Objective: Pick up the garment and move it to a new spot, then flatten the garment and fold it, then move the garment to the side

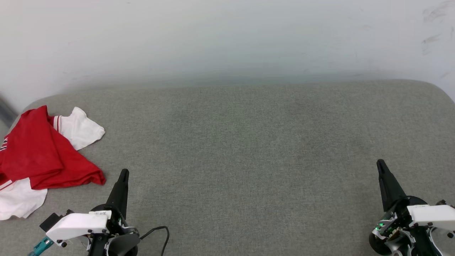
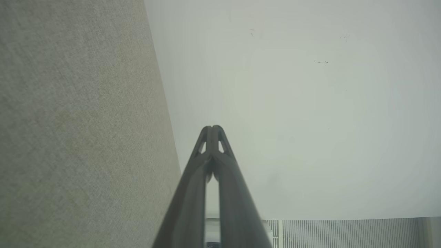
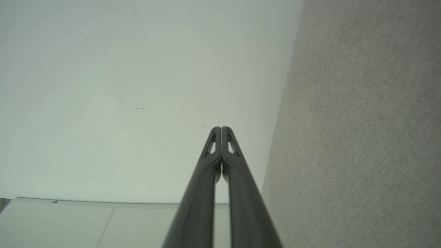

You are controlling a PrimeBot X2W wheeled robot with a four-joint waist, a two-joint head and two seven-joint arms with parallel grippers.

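Observation:
The garment [image 1: 39, 156], a red jersey with white sleeves, lies crumpled at the far left of the grey cushioned surface [image 1: 249, 153], partly cut off by the head view's left edge. My left gripper [image 1: 124, 173] stands at the lower left, just right of the garment's red hem and apart from it, its fingers shut with nothing between them. At the lower right my right gripper [image 1: 380, 163] is also shut and empty, far from the garment. In the left wrist view the left gripper [image 2: 212, 128] has its tips pressed together, as does the right gripper [image 3: 221, 128] in the right wrist view.
A pale wall [image 1: 227, 39] rises behind the surface. The surface has rounded back corners. A black cable [image 1: 160, 233] loops by my left wrist. The middle of the surface is bare fabric.

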